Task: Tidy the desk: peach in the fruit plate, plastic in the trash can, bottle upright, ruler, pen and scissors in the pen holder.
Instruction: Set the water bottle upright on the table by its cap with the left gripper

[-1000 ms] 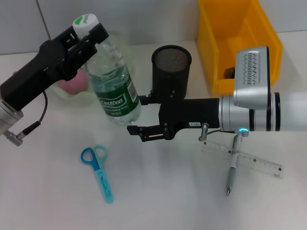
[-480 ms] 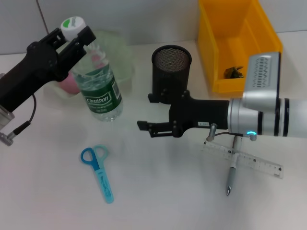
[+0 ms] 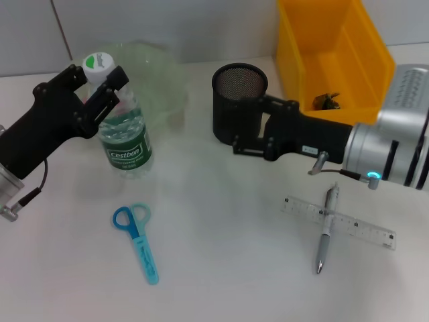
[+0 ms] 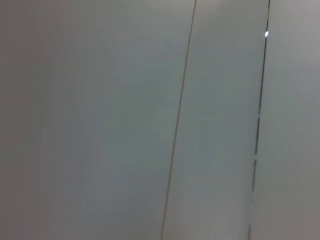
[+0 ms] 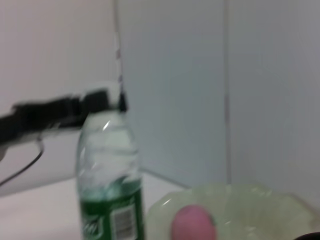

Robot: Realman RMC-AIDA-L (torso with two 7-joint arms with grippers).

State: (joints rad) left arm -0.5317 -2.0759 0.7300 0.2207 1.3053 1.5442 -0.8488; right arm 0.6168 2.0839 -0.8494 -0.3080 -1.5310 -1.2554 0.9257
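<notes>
A clear bottle (image 3: 125, 142) with a green label and white cap stands upright at the left of the desk. My left gripper (image 3: 96, 86) is shut on its neck just under the cap; the right wrist view shows the bottle (image 5: 107, 190) too. The pink peach (image 5: 194, 222) lies in the green fruit plate (image 5: 250, 200); in the head view my arm hides it. My right gripper (image 3: 249, 139) sits against the front of the black mesh pen holder (image 3: 239, 84). Blue scissors (image 3: 138, 240) lie front left. The pen (image 3: 325, 231) lies across the clear ruler (image 3: 355, 227) front right.
The yellow trash can (image 3: 365, 64) stands at the back right with a dark crumpled piece (image 3: 326, 100) inside. The fruit plate (image 3: 157, 74) is behind the bottle. The left wrist view shows only a grey wall.
My left arm swung the bottle from a tilt to upright, moving it left and down. My right arm drew back to the right and now sits by the pen holder.
</notes>
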